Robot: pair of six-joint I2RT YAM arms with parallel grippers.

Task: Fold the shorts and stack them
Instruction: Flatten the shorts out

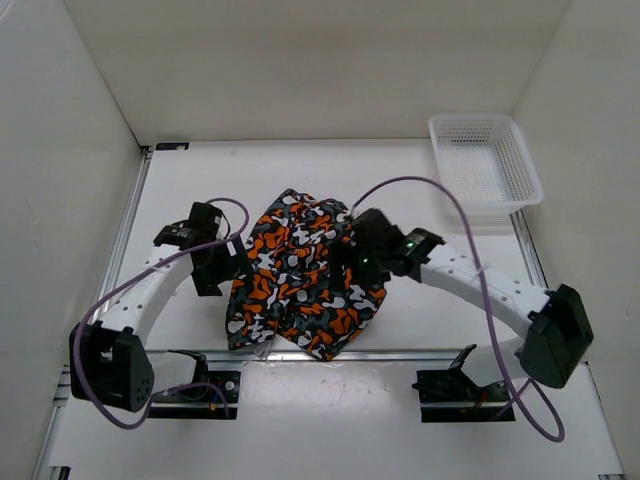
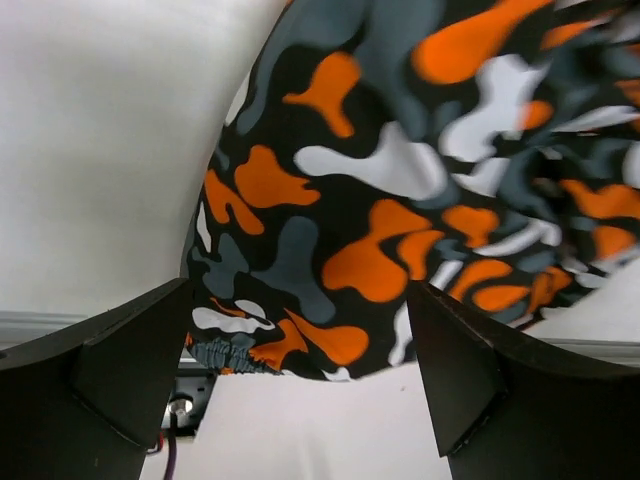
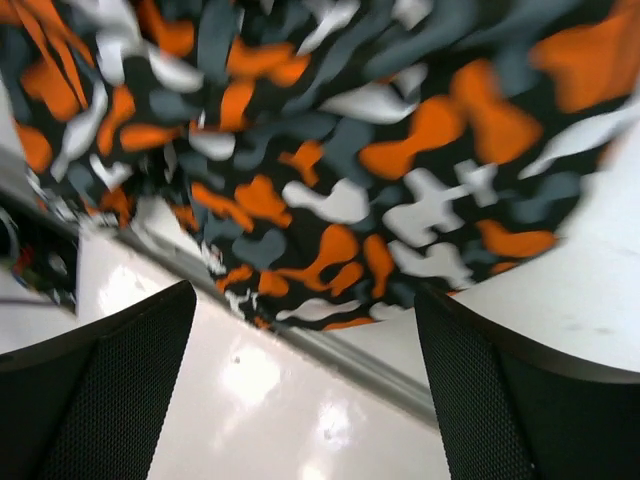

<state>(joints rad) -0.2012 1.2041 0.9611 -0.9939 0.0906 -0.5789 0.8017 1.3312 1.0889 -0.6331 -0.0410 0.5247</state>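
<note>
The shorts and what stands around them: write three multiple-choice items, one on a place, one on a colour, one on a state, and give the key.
1. Where is the white mesh basket?
A. At the far right corner of the table
B. Between the two arm bases
C. On top of the cloth

2. Which colour is in the print of the shorts?
A. Green
B. Orange
C. Blue

3. How do the left gripper and the right gripper stand?
A. Both open
B. Both shut on cloth
C. One open, one shut

Key:
1 A, the top view shows it up in the right corner, apart from the shorts.
2 B, orange blotches sit among white, black and grey.
3 A, each wrist view shows its fingers wide apart with nothing pinched.
</note>
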